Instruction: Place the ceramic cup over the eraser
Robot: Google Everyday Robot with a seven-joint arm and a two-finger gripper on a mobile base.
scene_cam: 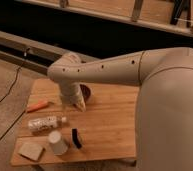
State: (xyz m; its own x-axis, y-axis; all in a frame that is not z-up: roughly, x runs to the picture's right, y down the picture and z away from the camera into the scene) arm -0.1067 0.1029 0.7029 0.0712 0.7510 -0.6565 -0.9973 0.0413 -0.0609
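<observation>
Both ceramic cup and eraser lie seemingly clear of the hand; grip indiscernible.

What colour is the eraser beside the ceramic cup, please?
The eraser is black, clearest in the camera view. The gripper hangs over the table behind it.

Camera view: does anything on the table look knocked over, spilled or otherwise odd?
Only the clear bottle lies on its side, toward the picture's left of the table, with no spill visible. The ceramic cup sits beside the eraser, not over it. The claw hangs above the table behind them.
</observation>
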